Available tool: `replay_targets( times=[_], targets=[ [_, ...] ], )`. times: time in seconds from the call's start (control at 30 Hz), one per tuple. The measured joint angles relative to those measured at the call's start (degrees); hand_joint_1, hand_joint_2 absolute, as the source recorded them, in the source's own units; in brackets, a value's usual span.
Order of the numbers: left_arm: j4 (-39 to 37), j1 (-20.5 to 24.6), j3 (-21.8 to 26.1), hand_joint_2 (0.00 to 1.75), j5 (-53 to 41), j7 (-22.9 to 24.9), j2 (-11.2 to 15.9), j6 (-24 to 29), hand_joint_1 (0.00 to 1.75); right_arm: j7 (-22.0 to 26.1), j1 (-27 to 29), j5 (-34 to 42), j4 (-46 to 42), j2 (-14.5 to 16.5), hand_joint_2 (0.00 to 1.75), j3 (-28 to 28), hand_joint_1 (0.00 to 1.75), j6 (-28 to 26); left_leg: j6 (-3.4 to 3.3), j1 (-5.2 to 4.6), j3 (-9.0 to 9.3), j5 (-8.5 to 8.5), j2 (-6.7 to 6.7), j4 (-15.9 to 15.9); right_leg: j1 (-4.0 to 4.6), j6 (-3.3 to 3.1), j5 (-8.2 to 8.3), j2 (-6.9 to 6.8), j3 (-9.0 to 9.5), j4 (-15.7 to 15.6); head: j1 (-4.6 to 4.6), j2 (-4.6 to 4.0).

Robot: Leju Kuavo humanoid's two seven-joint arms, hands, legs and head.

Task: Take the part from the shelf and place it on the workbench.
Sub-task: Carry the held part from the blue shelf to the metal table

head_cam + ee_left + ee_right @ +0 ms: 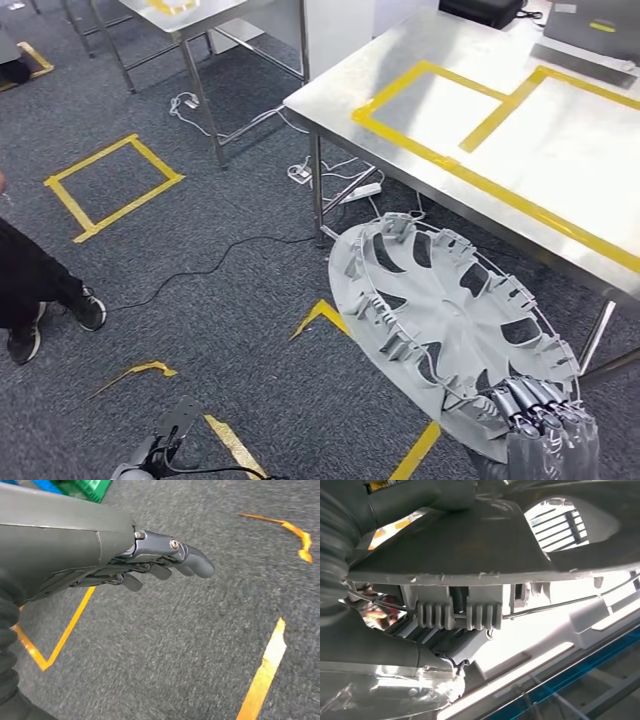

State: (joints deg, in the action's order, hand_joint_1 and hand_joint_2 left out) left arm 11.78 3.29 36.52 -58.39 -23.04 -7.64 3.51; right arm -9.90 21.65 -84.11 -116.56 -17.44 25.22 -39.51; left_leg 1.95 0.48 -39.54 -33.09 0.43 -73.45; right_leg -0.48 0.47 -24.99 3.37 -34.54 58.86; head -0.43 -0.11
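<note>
The right hand [545,420] grips the wheel cover [453,320] by its near rim only, out over the floor, near the steel surface [543,160]. Held so, it could tip or slip. The left hand [166,562] hangs empty, fingers close together.

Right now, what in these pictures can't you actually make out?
- Right hand: head view's bottom edge cuts it; its hold under the wheel cover is hidden by the cover.
- Person: cut off by left edge.
- Workbench: far side out of frame.
- Right wrist view: glare washes out the background.
</note>
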Motion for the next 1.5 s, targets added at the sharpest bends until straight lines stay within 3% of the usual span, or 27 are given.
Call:
replay_targets(
  times=[0.07,0.13,0.2,0.27,0.33,0.4,0.47,0.5,0.57,0.63,0.7,0.77,0.83,0.9,0.93,0.97,1.0,1.03,1.1,1.13,1.2,1.27,1.3,1.33,1.4,1.47,1.5],
  targets=[
    [0.0,0.08,0.0,1.75,-0.05,-0.01,0.15,-0.04,0.0,0.51,-0.13,0.23,0.01,0.0,1.75,0.0,1.75,0.01,0.01,0.23,2.5,4.36,-1.15,6.19,-0.21,0.25,0.02,1.65,0.05,0.09,-0.01,0.0],
    [0.0,0.15,-0.02,1.75,-0.05,-0.02,0.22,-0.13,0.0,1.01,-0.4,0.28,0.02,0.0,1.75,0.0,1.75,0.01,0.01,0.69,5.39,6.86,-3.8,12.76,-0.25,0.87,0.0,3.17,-0.32,0.44,0.01,0.0],
    [0.0,0.23,-0.03,1.75,-0.05,-0.02,0.2,-0.22,0.0,1.41,-0.57,0.45,0.03,0.0,1.75,0.01,1.75,0.01,-0.37,0.79,6.24,6.73,-4.87,14.88,-0.33,1.68,0.21,4.49,-0.9,0.46,0.02,0.0],
    [0.0,0.41,-0.02,1.75,-0.07,-0.03,0.13,-0.26,0.0,1.73,-0.54,0.66,0.05,0.0,1.75,0.03,1.75,0.0,-1.16,0.79,6.27,6.82,-3.61,15.15,-0.5,2.38,0.42,4.9,-1.49,0.29,0.03,0.0],
    [0.0,0.56,0.0,1.75,-0.13,-0.03,0.13,-0.26,0.0,2.0,-0.69,0.99,0.1,0.0,1.75,0.05,1.75,-0.01,-1.98,0.88,6.38,6.97,-2.23,15.4,-0.25,2.84,-1.22,1.98,-2.98,2.77,0.4,0.0],
    [0.0,0.44,0.03,1.75,-0.21,-0.02,0.2,-0.28,0.0,2.2,-1.1,1.23,0.16,0.0,1.75,0.07,1.75,-0.01,-2.47,0.63,6.45,6.85,-0.77,15.42,-0.09,3.09,-4.91,-1.64,-6.19,9.59,0.75,0.0],
    [0.0,0.27,0.04,1.75,-0.23,-0.02,0.21,-0.37,0.0,2.32,-1.36,1.21,0.29,0.0,1.75,0.09,1.75,0.0,-2.62,0.43,6.51,6.72,0.79,15.4,-0.17,3.24,-7.13,-2.7,-9.0,15.6,0.76,0.0],
    [0.0,0.28,0.04,1.75,-0.23,-0.02,0.21,-0.4,0.0,2.37,-1.42,1.19,0.4,0.0,1.75,0.09,1.75,0.0,-2.61,0.41,6.56,6.65,1.49,15.38,-0.18,3.28,-6.72,-2.87,-9.09,15.96,0.77,0.0],
    [0.0,0.41,0.04,1.75,-0.23,-0.02,0.19,-0.44,0.0,2.53,-1.52,1.2,0.6,0.0,1.75,0.09,1.75,0.01,-2.38,0.43,6.86,6.43,2.7,15.35,-0.16,3.2,-3.43,-3.78,-5.94,10.48,0.78,0.0],
    [0.0,0.5,0.04,1.75,-0.23,-0.02,0.17,-0.5,0.0,2.75,-1.69,1.24,0.66,0.0,1.75,0.09,1.75,0.01,-1.88,0.1,7.25,6.06,3.61,15.24,0.1,2.88,-0.96,-5.96,-1.85,3.41,0.79,0.0],
    [0.0,0.52,0.04,1.75,-0.23,-0.02,0.15,-0.58,0.0,2.89,-1.86,1.31,0.67,0.0,1.75,0.07,1.75,0.0,-1.36,-0.28,7.48,5.88,4.43,15.2,0.37,2.28,-0.63,-6.63,-0.49,1.0,0.7,0.0],
    [0.0,0.6,0.04,1.75,-0.23,-0.02,0.14,-0.61,0.0,2.99,-1.86,1.34,0.67,-0.01,1.75,0.05,1.75,-0.01,-0.81,-0.18,7.67,5.71,5.07,15.25,0.32,1.53,-0.42,-5.34,-0.59,0.91,0.61,0.0],
    [0.0,0.75,0.04,1.75,-0.23,-0.01,0.14,-0.6,0.0,3.09,-1.88,1.35,0.67,-0.02,1.75,0.04,1.75,-0.01,-0.25,0.03,7.02,4.27,3.52,13.42,0.07,0.83,-0.24,-4.36,-0.48,0.64,0.51,0.0],
    [-0.01,0.68,0.02,1.75,-0.24,0.0,0.09,-0.61,0.0,3.27,-2.11,1.36,0.68,-0.02,1.75,0.04,1.75,0.0,0.02,0.1,4.06,1.04,1.06,7.18,-0.13,0.32,-0.21,-3.47,-0.41,0.53,0.23,0.0],
    [-0.01,0.56,0.0,1.75,-0.24,0.01,0.05,-0.62,0.0,3.39,-2.23,1.38,0.7,-0.02,1.75,0.04,1.75,0.0,0.06,0.09,2.11,-0.48,0.47,3.38,-0.15,0.16,-0.23,-2.96,-0.42,0.53,0.14,0.0],
    [-0.02,0.45,-0.01,1.75,-0.24,0.02,0.04,-0.63,0.0,3.52,-2.31,1.41,0.73,-0.02,1.75,0.04,1.75,0.0,0.08,0.1,0.58,-1.23,0.22,0.57,-0.15,0.1,-0.25,-2.38,-0.4,0.54,0.08,0.0],
    [-0.02,0.39,-0.01,1.75,-0.23,0.04,0.05,-0.63,0.0,3.61,-2.35,1.45,0.78,-0.02,1.75,0.04,1.75,0.01,0.07,0.11,-0.16,-0.88,0.12,-0.46,-0.17,0.08,-0.26,-1.8,-0.37,0.54,0.08,0.0],
    [-0.02,0.39,-0.01,1.75,-0.23,0.07,0.08,-0.63,0.0,3.69,-2.37,1.49,0.84,-0.02,1.75,0.04,1.75,0.01,0.02,0.13,0.18,0.58,0.05,0.75,-0.21,0.11,-0.26,-1.24,-0.31,0.55,0.08,0.0],
    [-0.02,0.47,0.0,1.75,-0.23,0.09,0.11,-0.63,0.0,3.78,-2.4,1.51,0.93,-0.02,1.75,0.05,1.75,0.01,0.0,0.35,2.99,4.73,-0.7,7.38,-0.29,0.43,-0.26,-0.23,-0.27,0.61,0.03,0.0],
    [-0.02,0.53,0.0,1.75,-0.23,0.09,0.09,-0.63,0.0,3.83,-2.47,1.51,0.96,-0.02,1.75,0.05,1.75,0.01,-0.04,0.55,4.47,6.02,-1.42,10.86,-0.23,0.72,-0.3,0.24,-0.43,0.82,-0.01,0.0],
    [-0.03,0.6,-0.01,1.75,-0.25,0.1,0.01,-0.64,0.0,4.01,-2.56,1.51,0.96,-0.02,1.75,0.05,1.75,0.01,-0.31,0.75,5.77,6.64,-2.59,14.26,-0.09,1.42,-0.21,0.94,-0.88,0.97,-0.09,0.0],
    [-0.04,0.64,-0.01,1.75,-0.25,0.14,-0.11,-0.66,0.0,4.26,-2.52,1.5,0.97,-0.01,1.75,0.08,1.75,0.01,-1.05,0.66,5.75,6.63,-2.35,14.6,-0.22,2.02,-0.02,1.19,-1.17,0.74,-0.1,0.0],
    [-0.04,0.67,0.0,1.75,-0.27,0.14,-0.15,-0.66,0.0,4.41,-2.49,1.49,0.98,-0.01,1.75,0.1,1.75,0.01,-1.47,0.66,5.82,6.72,-2.14,14.71,-0.24,2.29,-0.28,0.63,-1.38,1.02,-0.01,0.0],
    [-0.04,0.7,0.01,1.75,-0.3,0.14,-0.15,-0.67,0.0,4.56,-2.55,1.49,0.98,0.0,1.75,0.11,1.75,0.01,-1.87,0.71,5.89,6.82,-1.93,14.82,-0.22,2.53,-1.09,-0.21,-1.97,2.22,0.23,0.0],
    [-0.04,0.65,0.05,1.75,-0.37,0.07,-0.05,-0.97,0.0,4.85,-2.76,1.5,0.99,0.0,1.75,0.12,1.75,0.01,-2.41,0.64,5.99,6.82,-1.51,14.9,-0.14,2.83,-4.26,-2.1,-4.57,8.03,0.61,0.0],
    [-0.04,0.49,0.08,1.75,-0.4,-0.08,-0.01,-1.45,0.0,5.1,-2.9,1.51,1.03,0.0,1.75,0.13,1.75,0.01,-2.62,0.44,6.03,6.74,-1.1,14.88,-0.16,2.98,-7.08,-2.69,-7.81,15.05,0.64,0.0],
    [-0.04,0.44,0.09,1.75,-0.4,-0.15,-0.01,-1.64,0.0,5.19,-2.91,1.52,1.05,0.0,1.75,0.14,1.75,0.01,-2.65,0.38,6.09,6.69,-0.94,14.87,-0.16,2.98,-7.15,-2.77,-8.46,16.45,0.66,0.0]
  ],
)
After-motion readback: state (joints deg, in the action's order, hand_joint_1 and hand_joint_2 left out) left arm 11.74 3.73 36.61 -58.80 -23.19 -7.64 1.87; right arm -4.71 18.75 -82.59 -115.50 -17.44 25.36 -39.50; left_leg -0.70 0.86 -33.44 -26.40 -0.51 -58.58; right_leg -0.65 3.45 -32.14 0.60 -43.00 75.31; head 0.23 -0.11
